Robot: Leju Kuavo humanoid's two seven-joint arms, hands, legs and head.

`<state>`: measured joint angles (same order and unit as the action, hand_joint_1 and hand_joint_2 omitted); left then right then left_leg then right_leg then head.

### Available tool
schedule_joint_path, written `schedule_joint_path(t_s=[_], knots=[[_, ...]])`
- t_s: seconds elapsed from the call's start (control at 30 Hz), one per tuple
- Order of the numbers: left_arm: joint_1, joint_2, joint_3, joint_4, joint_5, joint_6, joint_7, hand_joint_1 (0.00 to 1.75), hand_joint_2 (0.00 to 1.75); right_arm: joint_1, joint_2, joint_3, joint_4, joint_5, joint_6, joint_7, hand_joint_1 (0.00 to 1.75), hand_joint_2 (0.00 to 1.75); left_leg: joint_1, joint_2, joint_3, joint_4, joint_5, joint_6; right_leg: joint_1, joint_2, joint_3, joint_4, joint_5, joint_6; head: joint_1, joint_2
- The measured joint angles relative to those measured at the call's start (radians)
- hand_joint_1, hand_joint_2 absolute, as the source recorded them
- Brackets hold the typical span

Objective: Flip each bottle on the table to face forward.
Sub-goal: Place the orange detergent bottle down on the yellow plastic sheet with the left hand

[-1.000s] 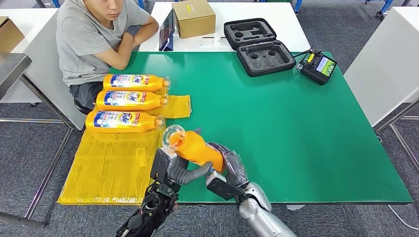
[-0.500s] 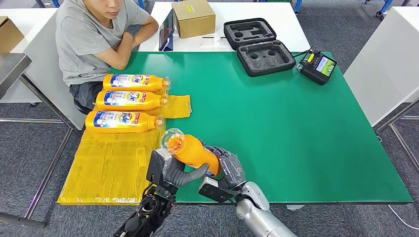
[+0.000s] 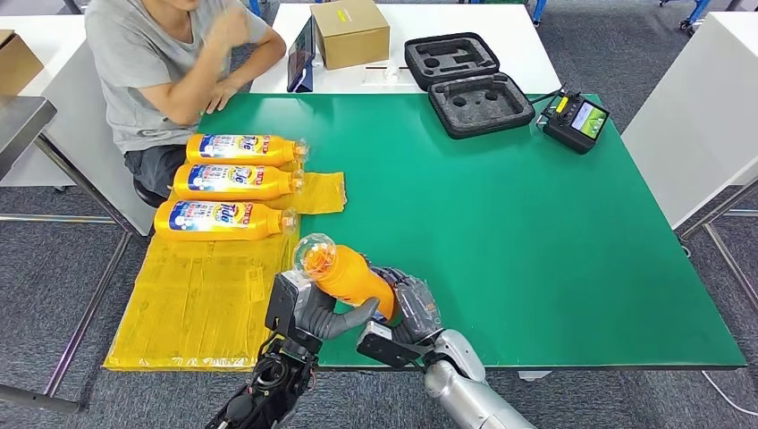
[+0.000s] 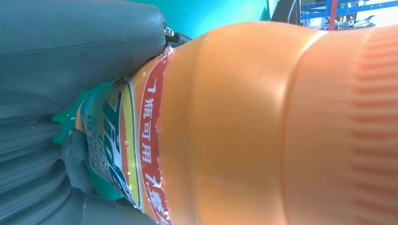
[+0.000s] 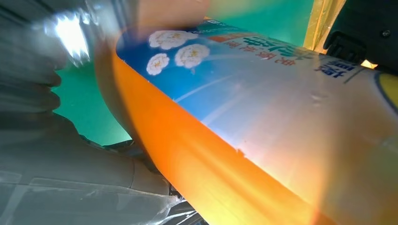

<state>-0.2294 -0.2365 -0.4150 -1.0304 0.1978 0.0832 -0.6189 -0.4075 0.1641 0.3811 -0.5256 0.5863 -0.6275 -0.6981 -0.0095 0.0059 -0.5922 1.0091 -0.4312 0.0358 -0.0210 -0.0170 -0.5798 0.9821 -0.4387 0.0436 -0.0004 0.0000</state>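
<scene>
Nearest to the robot, both hands hold one orange bottle [image 3: 344, 273] above the front edge of the green counter [image 3: 536, 232]. The left hand [image 3: 308, 308] grips it from below and from the side, with the thumb across the body. The right hand [image 3: 413, 307] wraps the lower part of the bottle, and its fingers [image 3: 420, 299] are closed around it. The bottle is tilted, with its cap end up and toward the far left. I think two hands are used because the bottle must be turned around its long axis, so one hand supports while the other rotates. In the left wrist view the label [image 4: 122, 154] is partly under the fingers, and in the right wrist view the blue label [image 5: 281, 108] is in front of the camera.

Just beside the hands, a yellow sheet [image 3: 197, 304] lies over the left edge of the counter. It is probably the place for finished bottles. Farther on, three bottles [image 3: 228, 183] lie in a row with labels up, so they seem already done. Beyond them a person [image 3: 161, 71] sits at the corner. At the far side are an open black case [image 3: 469, 85], a controller [image 3: 576, 121] and a box [image 3: 350, 31].
</scene>
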Motion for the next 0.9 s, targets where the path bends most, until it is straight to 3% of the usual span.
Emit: schedule_joint_path(t_s=[0.4,0.53,0.7,0.9], knots=[[0.0,0.0,0.0,0.0,0.0,-0.001,0.0,1.75,1.75,0.0,0.005,-0.007,0.006,0.001,0.0,0.0,1.64,1.75,0.0,0.0,0.0,0.0,0.0,0.0,0.0,0.0,0.0,0.0,0.0,0.0,0.0,0.0],[0.001,0.002,-0.003,-0.009,-0.033,0.029,-0.014,1.75,1.75,0.0,0.007,-0.008,0.008,-0.005,0.002,-0.001,0.0,1.75,0.0,0.0,0.0,0.0,0.0,0.0,0.0,0.0,0.0,0.0,0.0,0.0,0.0,0.0],[-0.014,0.025,-0.008,-0.098,-0.236,0.21,-0.035,1.75,1.75,0.028,0.017,-0.017,-0.008,0.005,0.028,0.003,0.0,1.75,0.0,-0.001,0.0,0.0,0.0,0.0,0.0,-0.001,0.0,0.0,0.0,0.0,0.0,0.0],[-0.02,0.047,-0.006,-0.157,-0.268,0.216,-0.024,1.75,1.75,0.051,0.022,-0.033,-0.03,0.023,0.041,0.006,0.0,1.75,0.0,-0.001,-0.001,0.0,0.0,0.0,0.0,0.0,-0.001,0.0,0.0,0.0,0.0,0.0]])
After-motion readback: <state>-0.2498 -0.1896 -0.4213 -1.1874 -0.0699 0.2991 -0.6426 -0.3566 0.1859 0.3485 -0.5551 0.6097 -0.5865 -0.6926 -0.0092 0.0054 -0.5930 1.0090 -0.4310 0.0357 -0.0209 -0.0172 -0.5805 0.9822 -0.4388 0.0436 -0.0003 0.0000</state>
